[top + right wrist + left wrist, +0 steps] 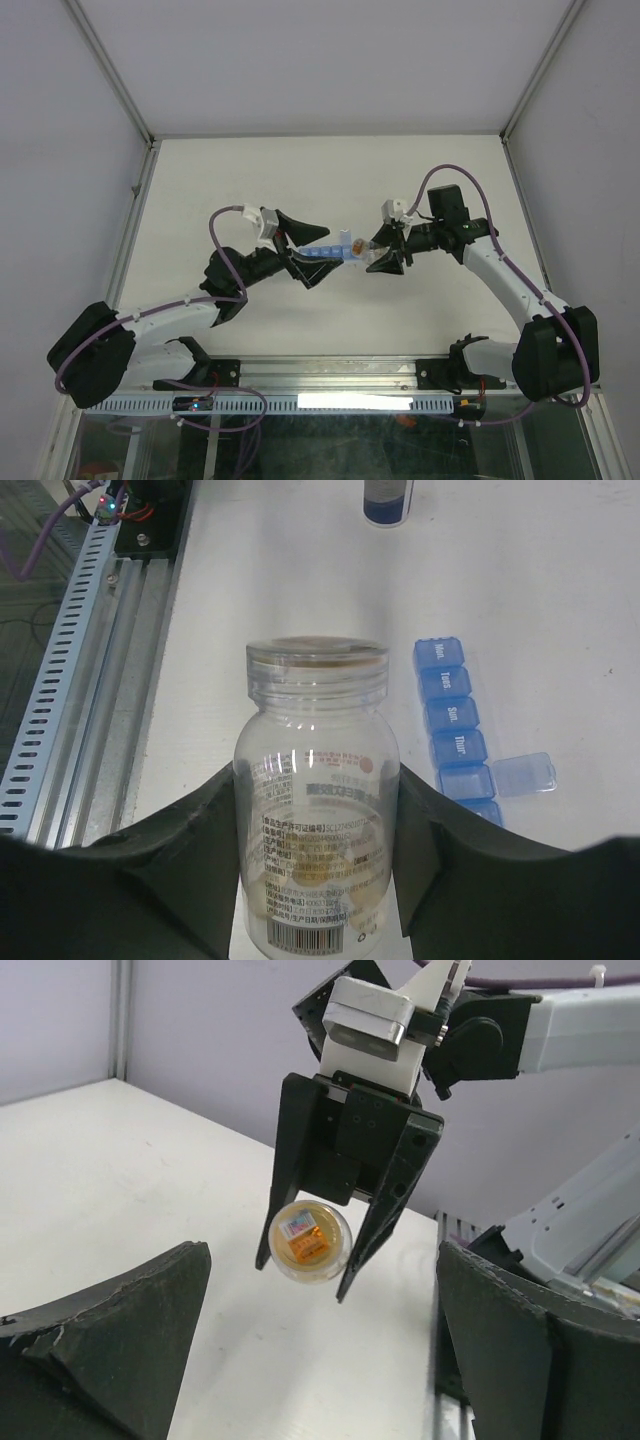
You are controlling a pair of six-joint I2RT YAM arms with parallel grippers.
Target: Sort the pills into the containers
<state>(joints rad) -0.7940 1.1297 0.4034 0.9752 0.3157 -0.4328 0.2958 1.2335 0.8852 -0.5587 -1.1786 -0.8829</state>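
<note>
Clear bottle (316, 780) holding tan pills (352, 898), blue pill strip (448, 718), one lid (523, 773) open

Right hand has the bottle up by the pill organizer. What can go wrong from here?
1. The bottle is held above the table by the right hand on its smooth round sides; it may slip when tipped.
2. Only one lid of the pill organizer looks open, a small target; pills could spill.
3. The open left hand sits close to the bottle; a bump is possible.
</note>
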